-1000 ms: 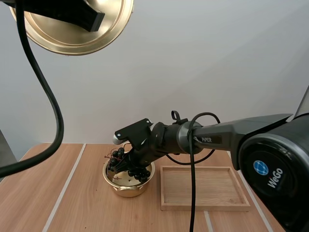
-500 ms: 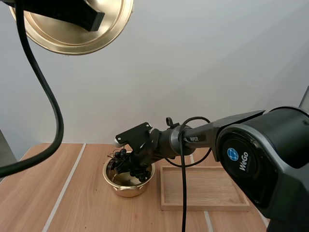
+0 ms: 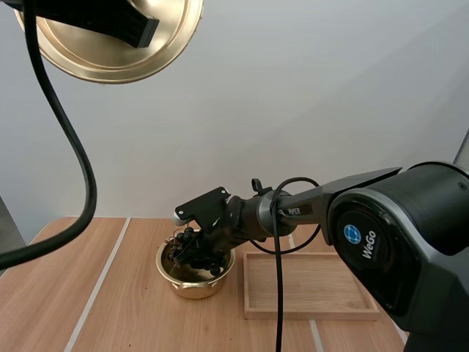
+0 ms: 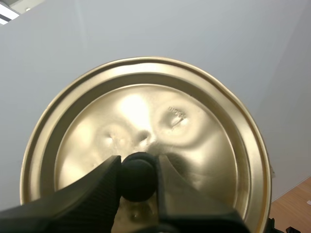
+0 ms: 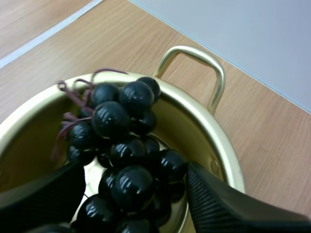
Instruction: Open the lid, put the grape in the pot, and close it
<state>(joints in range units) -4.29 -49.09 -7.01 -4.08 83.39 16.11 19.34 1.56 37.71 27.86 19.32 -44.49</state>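
High at the left, my left gripper (image 3: 135, 28) holds the golden lid (image 3: 110, 59) up in the air. In the left wrist view its tips (image 4: 138, 177) pinch the lid's (image 4: 194, 145) black knob (image 4: 138, 175). The golden pot (image 3: 192, 284) stands uncovered on the table. My right gripper (image 3: 199, 248) reaches down into it with the bunch of dark grapes (image 3: 192, 246). In the right wrist view the grapes (image 5: 127, 154) lie between the two fingers (image 5: 218, 208) inside the pot's rim (image 5: 214, 150), and my right gripper (image 5: 131, 199) is open wide around the bunch.
A shallow wooden tray (image 3: 311, 312) lies just right of the pot, with nothing in it. The pot's looped handle (image 5: 197, 60) sticks up at its far side. Bare wooden tabletop (image 3: 110, 308) stretches to the left of the pot.
My right gripper has barely shifted, with the grapes already down in the pot. The left gripper with the lid has stayed still.
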